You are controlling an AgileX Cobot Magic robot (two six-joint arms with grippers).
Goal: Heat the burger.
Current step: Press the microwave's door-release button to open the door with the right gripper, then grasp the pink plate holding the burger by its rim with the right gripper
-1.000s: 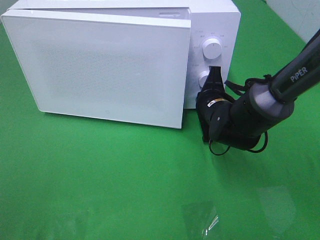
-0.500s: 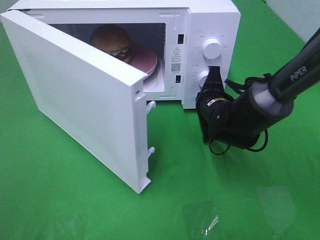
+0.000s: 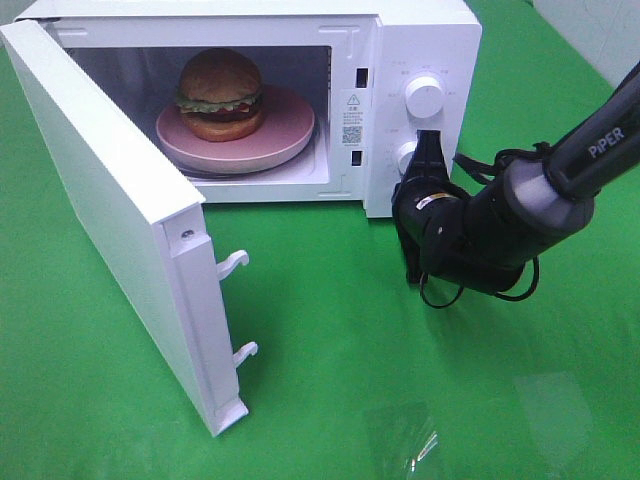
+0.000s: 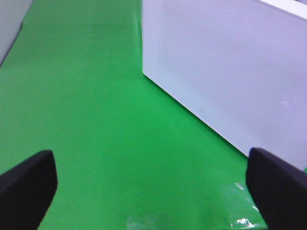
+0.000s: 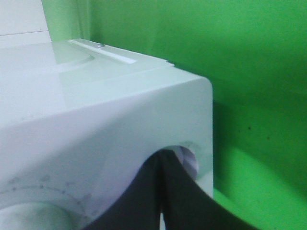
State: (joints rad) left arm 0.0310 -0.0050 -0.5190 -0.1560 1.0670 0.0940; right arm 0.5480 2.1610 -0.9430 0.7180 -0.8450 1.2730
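Observation:
The burger (image 3: 221,92) sits on a round pink plate (image 3: 292,132) inside the white microwave (image 3: 430,35). The microwave's door (image 3: 100,200) stands wide open toward the front left. My right gripper (image 3: 428,142) is shut, with its black tips pressed against the lower knob (image 3: 406,157) of the control panel. In the right wrist view the shut tips (image 5: 163,155) meet that round knob (image 5: 190,161) on the microwave front (image 5: 96,129). My left gripper (image 4: 153,191) is open and empty over the green cloth, its fingers (image 4: 28,186) wide apart, facing the door's outer face (image 4: 230,72).
An upper knob (image 3: 424,96) sits above the pressed one. Two latch hooks (image 3: 232,264) stick out of the door's free edge. A crinkled clear patch (image 3: 405,435) lies on the green cloth (image 3: 330,330) at the front.
The microwave door has swung from nearly shut to wide open, uncovering the burger and plate. The right gripper has stayed at the lower knob.

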